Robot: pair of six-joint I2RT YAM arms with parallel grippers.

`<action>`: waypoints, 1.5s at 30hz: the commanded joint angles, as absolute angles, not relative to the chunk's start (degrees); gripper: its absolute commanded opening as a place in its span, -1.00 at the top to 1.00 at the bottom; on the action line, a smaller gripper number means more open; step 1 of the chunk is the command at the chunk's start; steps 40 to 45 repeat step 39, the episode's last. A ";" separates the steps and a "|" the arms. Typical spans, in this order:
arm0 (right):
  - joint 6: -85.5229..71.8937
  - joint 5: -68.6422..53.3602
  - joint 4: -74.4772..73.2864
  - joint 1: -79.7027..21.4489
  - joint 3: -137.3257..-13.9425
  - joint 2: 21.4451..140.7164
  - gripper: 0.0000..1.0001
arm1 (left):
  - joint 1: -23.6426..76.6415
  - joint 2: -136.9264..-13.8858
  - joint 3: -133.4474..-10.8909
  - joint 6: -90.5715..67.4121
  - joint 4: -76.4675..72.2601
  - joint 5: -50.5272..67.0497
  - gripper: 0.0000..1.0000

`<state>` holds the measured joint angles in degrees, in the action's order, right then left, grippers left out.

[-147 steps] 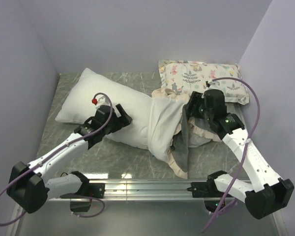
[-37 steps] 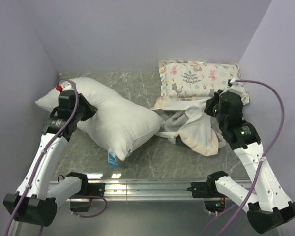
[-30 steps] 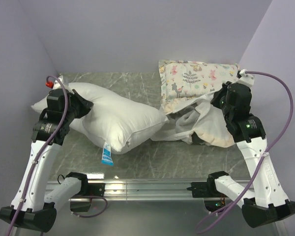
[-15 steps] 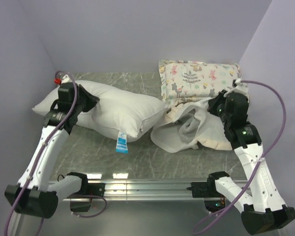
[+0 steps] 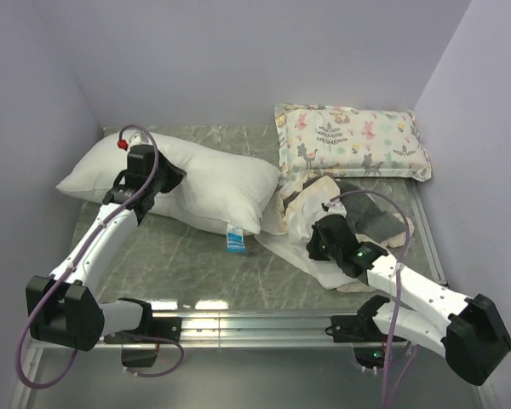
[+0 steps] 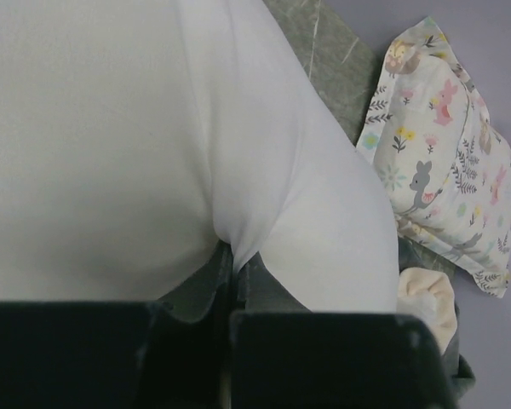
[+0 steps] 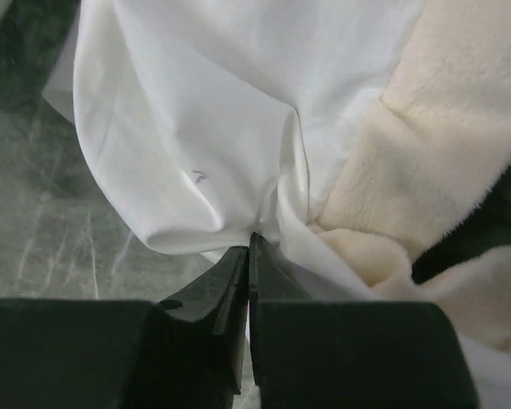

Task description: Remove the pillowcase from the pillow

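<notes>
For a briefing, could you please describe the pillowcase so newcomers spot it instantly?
On the table's right half, in front of the floral pillow, the pillowcase lies crumpled. It is limp, cream and dark grey, unlike the plump white pillow.

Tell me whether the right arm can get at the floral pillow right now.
Probably not at once: the right gripper has its fingers pinched on the pillowcase, whose heap lies between it and the floral pillow. Released and lifted over, it likely could.

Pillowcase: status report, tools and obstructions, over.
Left tool shut on pillow. Right tool shut on pillowcase. Pillowcase off, heaped beside pillow. Printed pillow behind heap, not obstructing.
</notes>
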<state>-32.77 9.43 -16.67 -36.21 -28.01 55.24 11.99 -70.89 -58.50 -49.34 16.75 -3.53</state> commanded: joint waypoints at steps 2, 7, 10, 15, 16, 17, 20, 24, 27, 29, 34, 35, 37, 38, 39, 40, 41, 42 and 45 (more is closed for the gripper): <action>-34.63 9.49 -10.89 -37.35 -29.61 55.37 0.48 | 15.19 -70.84 -56.61 -50.71 10.46 -4.57 0.99; -32.61 11.77 -20.82 -37.44 -35.93 45.11 -0.37 | 20.47 -67.07 -53.10 -51.33 11.42 -6.41 0.87; -30.16 12.39 -24.95 -37.44 -43.65 40.44 -0.73 | 24.16 -63.73 -52.12 -51.59 12.39 -8.26 0.15; -27.16 11.34 -28.38 -37.35 -52.11 41.66 -0.89 | 27.68 -56.27 -54.66 -49.40 18.44 -11.16 -0.78; -26.55 11.51 -28.56 -37.35 -54.21 42.01 -0.90 | 27.77 -55.21 -55.19 -48.96 19.59 -11.25 -0.79; -26.37 11.60 -28.48 -37.35 -55.10 42.36 -0.91 | 28.30 -54.15 -55.54 -48.26 20.30 -11.16 -0.82; -25.58 13.70 -27.95 -37.35 -57.83 43.15 -0.93 | 29.00 -51.77 -56.69 -44.57 24.25 -10.90 -0.95; -25.23 12.14 -26.99 -37.27 -60.47 45.35 -0.95 | 29.36 -47.74 -53.72 -41.75 26.98 -12.92 -0.98; -25.66 10.11 -25.41 -37.44 -60.30 46.58 -0.96 | 29.44 -43.61 -50.90 -40.87 25.75 -12.40 -0.99; -26.19 10.54 -24.44 -37.35 -58.72 46.58 -0.97 | 29.44 -41.76 -50.63 -40.43 26.45 -12.48 -0.99; -25.93 13.18 -25.13 -37.35 -55.55 45.88 -0.98 | 29.44 -38.24 -49.22 -38.41 26.72 -11.34 -0.99; -25.84 13.62 -25.22 -37.35 -55.29 45.62 -0.99 | 29.36 -37.62 -48.70 -38.23 26.37 -11.34 -0.99; -25.93 13.71 -25.14 -37.44 -54.58 45.62 -0.99 | 29.44 -36.65 -47.90 -37.97 25.84 -11.34 -0.99; -25.93 13.45 -24.88 -37.35 -54.41 45.70 -0.99 | 29.44 -36.56 -47.99 -37.88 25.75 -11.34 -0.99; -25.84 13.10 -24.79 -37.35 -54.40 45.88 -1.00 | 29.44 -36.65 -48.25 -37.79 25.58 -11.08 -0.99; -25.84 13.10 -24.79 -37.35 -54.40 45.88 -1.00 | 29.44 -36.65 -48.25 -37.79 25.58 -11.08 -0.99; -25.84 13.10 -24.79 -37.35 -54.40 45.88 -1.00 | 29.44 -36.65 -48.25 -37.79 25.58 -11.08 -0.99; -25.84 13.10 -24.79 -37.35 -54.40 45.88 -1.00 | 29.44 -36.65 -48.25 -37.79 25.58 -11.08 -0.99; -25.84 13.10 -24.79 -37.35 -54.40 45.88 -1.00 | 29.44 -36.65 -48.25 -37.79 25.58 -11.08 -0.99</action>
